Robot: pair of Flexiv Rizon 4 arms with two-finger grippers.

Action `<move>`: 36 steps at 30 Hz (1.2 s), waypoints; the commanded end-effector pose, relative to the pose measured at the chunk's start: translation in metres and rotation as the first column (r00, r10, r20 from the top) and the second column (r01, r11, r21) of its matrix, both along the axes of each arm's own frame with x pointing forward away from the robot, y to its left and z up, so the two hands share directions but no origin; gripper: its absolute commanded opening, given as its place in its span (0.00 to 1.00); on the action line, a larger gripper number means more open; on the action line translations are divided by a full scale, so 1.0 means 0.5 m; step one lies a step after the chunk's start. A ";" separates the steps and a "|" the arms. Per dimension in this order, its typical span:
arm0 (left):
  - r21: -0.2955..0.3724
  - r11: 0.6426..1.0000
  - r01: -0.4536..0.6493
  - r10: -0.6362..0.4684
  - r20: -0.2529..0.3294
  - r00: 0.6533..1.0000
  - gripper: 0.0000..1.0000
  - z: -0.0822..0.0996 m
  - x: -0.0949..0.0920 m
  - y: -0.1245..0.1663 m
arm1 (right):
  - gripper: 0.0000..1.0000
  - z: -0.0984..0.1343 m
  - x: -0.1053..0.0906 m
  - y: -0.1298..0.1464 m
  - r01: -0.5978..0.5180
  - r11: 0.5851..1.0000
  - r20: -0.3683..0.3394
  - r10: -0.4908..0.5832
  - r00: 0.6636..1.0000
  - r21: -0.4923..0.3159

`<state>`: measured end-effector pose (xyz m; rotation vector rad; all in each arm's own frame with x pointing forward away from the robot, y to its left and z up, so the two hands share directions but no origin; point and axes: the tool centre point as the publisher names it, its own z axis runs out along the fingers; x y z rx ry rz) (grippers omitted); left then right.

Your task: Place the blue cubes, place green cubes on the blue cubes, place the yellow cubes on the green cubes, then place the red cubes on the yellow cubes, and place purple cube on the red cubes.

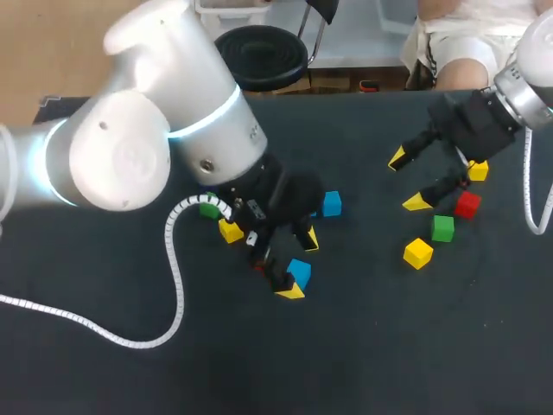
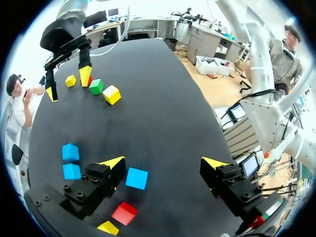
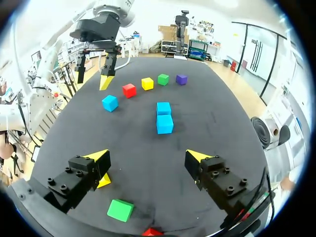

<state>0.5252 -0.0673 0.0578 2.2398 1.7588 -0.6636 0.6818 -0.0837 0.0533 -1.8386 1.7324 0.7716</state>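
Observation:
My left gripper (image 1: pixel 299 266) (image 2: pixel 163 162) hangs open over a loose blue cube (image 1: pixel 301 271) (image 2: pixel 137 177), which lies between the fingers, close to one tip. Next to that finger are a red cube (image 2: pixel 124 213) and a yellow cube (image 2: pixel 108 227). Two more blue cubes (image 3: pixel 163 108) (image 3: pixel 164 124) sit side by side at mid-table. My right gripper (image 1: pixel 407 180) (image 3: pixel 147 156) is open and empty above the right side. Near it lie a green cube (image 1: pixel 442 228), a red cube (image 1: pixel 467 205) and two yellow cubes (image 1: pixel 418 253) (image 1: pixel 478 170). A purple cube (image 3: pixel 181 79) sits farthest left, past a green cube (image 3: pixel 163 79).
The left arm's white cable (image 1: pixel 177 285) loops over the table's left front. In the head view the left arm's body covers the table's left rear, the purple cube included. Bare dark tabletop (image 1: pixel 389 346) lies along the front.

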 end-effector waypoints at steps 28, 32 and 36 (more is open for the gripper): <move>-0.088 0.995 -0.056 0.060 0.047 0.997 1.00 -0.082 0.040 -0.013 | 1.00 0.000 -0.001 0.000 0.001 1.000 0.002 -0.001 1.000 0.002; -0.085 0.995 -0.055 0.059 0.049 0.997 1.00 -0.081 0.038 -0.006 | 1.00 0.000 -0.001 0.000 0.001 1.000 0.002 -0.001 1.000 0.002; -0.085 0.994 -0.062 0.066 0.055 0.996 1.00 -0.075 0.032 0.006 | 1.00 0.000 -0.001 0.000 0.001 1.000 0.002 -0.001 1.000 0.002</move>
